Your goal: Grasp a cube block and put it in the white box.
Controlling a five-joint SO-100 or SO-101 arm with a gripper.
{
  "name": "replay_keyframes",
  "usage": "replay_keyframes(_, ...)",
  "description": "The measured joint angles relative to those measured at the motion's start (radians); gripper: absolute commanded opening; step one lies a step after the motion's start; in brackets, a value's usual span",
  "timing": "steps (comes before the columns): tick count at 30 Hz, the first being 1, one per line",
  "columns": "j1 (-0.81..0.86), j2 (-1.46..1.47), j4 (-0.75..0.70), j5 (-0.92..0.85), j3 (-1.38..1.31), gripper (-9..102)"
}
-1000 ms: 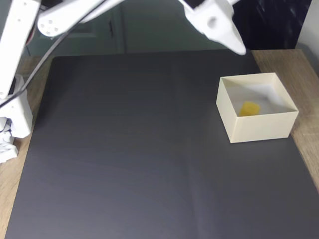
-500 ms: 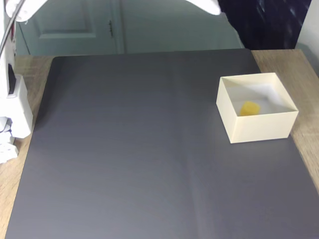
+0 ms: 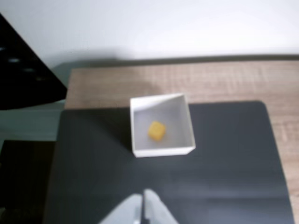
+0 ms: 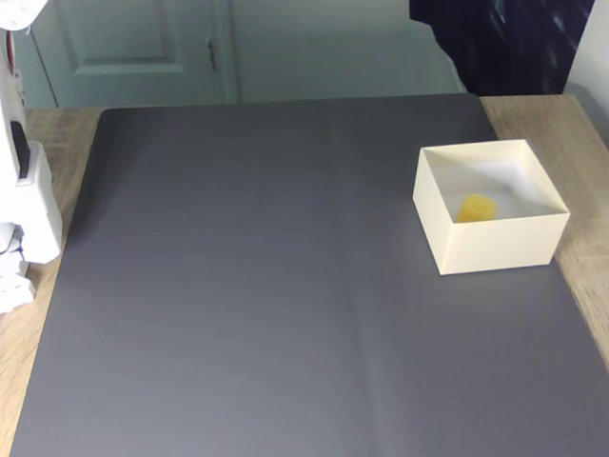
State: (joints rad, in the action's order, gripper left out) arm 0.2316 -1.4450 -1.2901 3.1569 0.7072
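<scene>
A small yellow cube block [image 4: 476,208] lies on the pale floor of the white box [image 4: 495,249], near the middle of the box and apart from its walls; the wrist view shows the same cube block [image 3: 156,130] sitting a little left of centre inside the white box [image 3: 163,150]. The box stands on a dark grey mat [image 4: 257,286], at the mat's right edge in the fixed view, with one corner reaching toward the bare wooden surface [image 4: 542,119] beside it. In the wrist view the hand [image 3: 142,207] hangs high above the mat, well apart from the box and on the near side of it, its two white fingers [image 3: 156,212] pressed together with nothing between them. In the fixed view the arm's white base [image 4: 24,205] stands on the wooden surface far to the left of the box, just off the mat's left edge. Behind the box, past the mat's far edge, a pale green door [image 4: 133,48] and a dark panel [image 4: 495,43] close the scene.
</scene>
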Motion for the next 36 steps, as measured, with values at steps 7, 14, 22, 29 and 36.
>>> replay_keyframes(7, 0.002, -0.241, 0.138, -0.046, 0.350, 0)
replay_keyframes(14, 0.005, -0.477, 0.242, -0.055, 0.756, 0)
replay_keyframes(22, 0.005, -0.738, 0.370, -0.080, 1.146, 0)
replay_keyframes(29, 0.012, -1.003, 0.486, -0.153, 1.493, 0)
replay_keyframes(36, 0.012, -1.154, 0.581, -0.189, 1.710, 0)
